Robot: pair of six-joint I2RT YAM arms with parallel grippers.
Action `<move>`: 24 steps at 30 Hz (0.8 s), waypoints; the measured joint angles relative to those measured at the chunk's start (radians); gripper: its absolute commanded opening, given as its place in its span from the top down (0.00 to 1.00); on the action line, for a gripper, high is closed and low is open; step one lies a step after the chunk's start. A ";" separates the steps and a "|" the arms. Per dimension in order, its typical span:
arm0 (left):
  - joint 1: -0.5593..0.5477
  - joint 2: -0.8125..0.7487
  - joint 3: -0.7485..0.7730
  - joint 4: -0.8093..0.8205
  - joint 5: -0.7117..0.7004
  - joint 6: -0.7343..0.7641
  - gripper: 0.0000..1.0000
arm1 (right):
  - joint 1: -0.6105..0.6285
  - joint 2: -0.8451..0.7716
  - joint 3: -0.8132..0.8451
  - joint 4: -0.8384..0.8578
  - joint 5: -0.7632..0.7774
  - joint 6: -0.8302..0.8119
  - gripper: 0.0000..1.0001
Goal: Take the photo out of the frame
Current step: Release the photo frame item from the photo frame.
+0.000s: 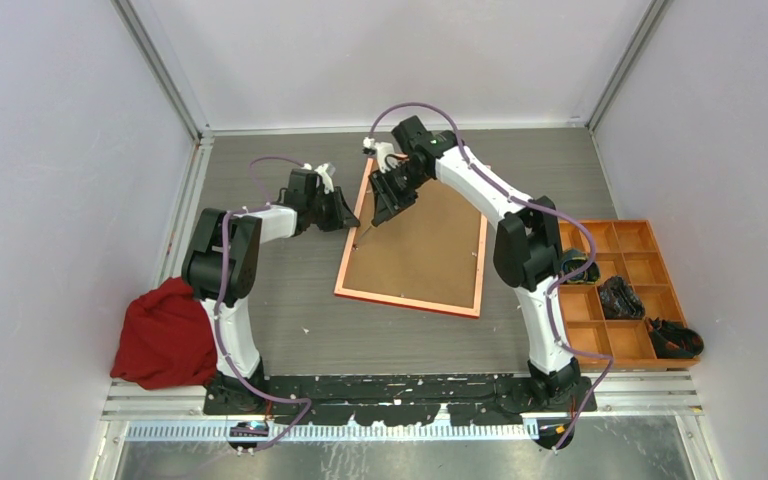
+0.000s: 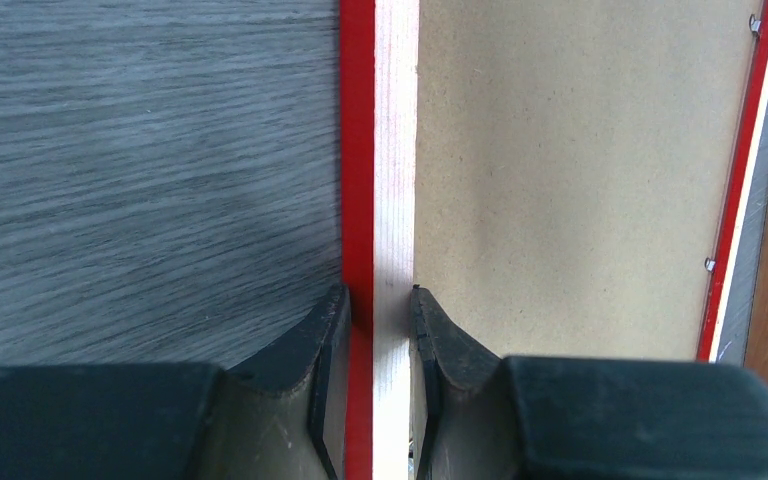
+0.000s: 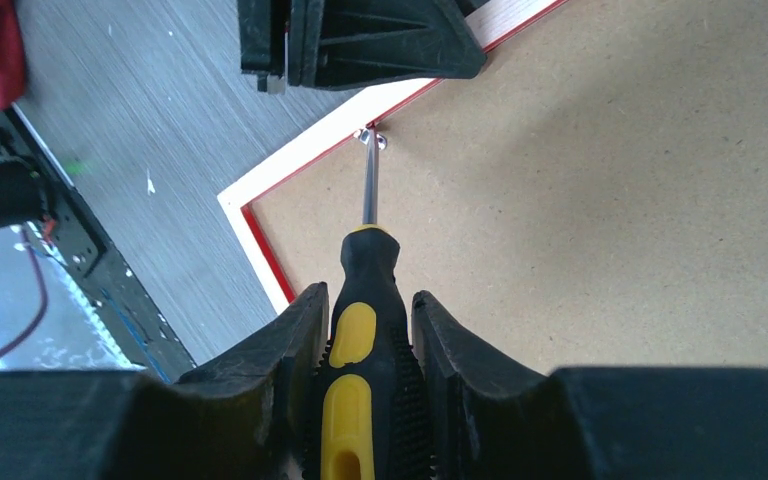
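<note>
Held screwdriver (image 3: 355,400) clamped in right claw (image 3: 367,293), tip set on metal clip (image 3: 372,137), likely to pry it. Pinched frame's (image 2: 358,150) left rail with left claw (image 2: 378,292), steadying it face down on table (image 1: 260,200). Hid photo under brown board (image 1: 425,245).

The frame (image 2: 357,150) has a glossy red outer side and a pale bare-wood back, and the backing board (image 2: 570,170) inside it is matt, faintly rough brown fibreboard with small shiny metal tabs (image 2: 709,264) at its edge. Under the frame the table (image 2: 140,170) looks matt grey with wood grain. Over the frame the screwdriver (image 3: 360,340) has a bright metal shaft and ribbed black handle with smooth yellow inlays.
</note>
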 measured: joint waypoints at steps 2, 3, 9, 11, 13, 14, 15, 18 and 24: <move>0.000 0.000 0.000 0.000 0.000 0.000 1.00 | 0.011 -0.011 -0.006 -0.006 0.016 -0.020 0.99; 0.000 0.000 0.000 0.000 0.000 0.000 1.00 | 0.015 -0.016 -0.011 -0.008 0.024 -0.027 0.99; 0.000 0.000 0.000 0.000 0.000 0.000 0.99 | 0.026 -0.029 -0.021 -0.010 0.048 -0.048 0.99; 0.000 0.000 0.000 0.000 0.000 -0.001 1.00 | 0.029 -0.036 -0.028 -0.009 0.063 -0.047 0.99; 0.000 0.000 0.000 0.003 0.000 -0.002 0.99 | 0.036 -0.048 -0.037 -0.008 0.088 -0.046 0.99; 0.000 0.002 0.001 0.005 0.000 -0.002 1.00 | 0.039 -0.055 -0.042 -0.007 0.103 -0.046 0.99; -0.001 0.002 0.002 0.006 0.000 -0.003 1.00 | 0.043 -0.070 -0.053 -0.006 0.126 -0.047 1.00; -0.001 0.002 0.002 0.007 0.000 -0.004 1.00 | 0.046 -0.135 -0.098 -0.011 0.180 -0.052 0.99; -0.001 -0.001 0.003 0.002 -0.003 -0.004 0.99 | 0.004 -0.376 -0.245 -0.013 0.231 -0.078 0.99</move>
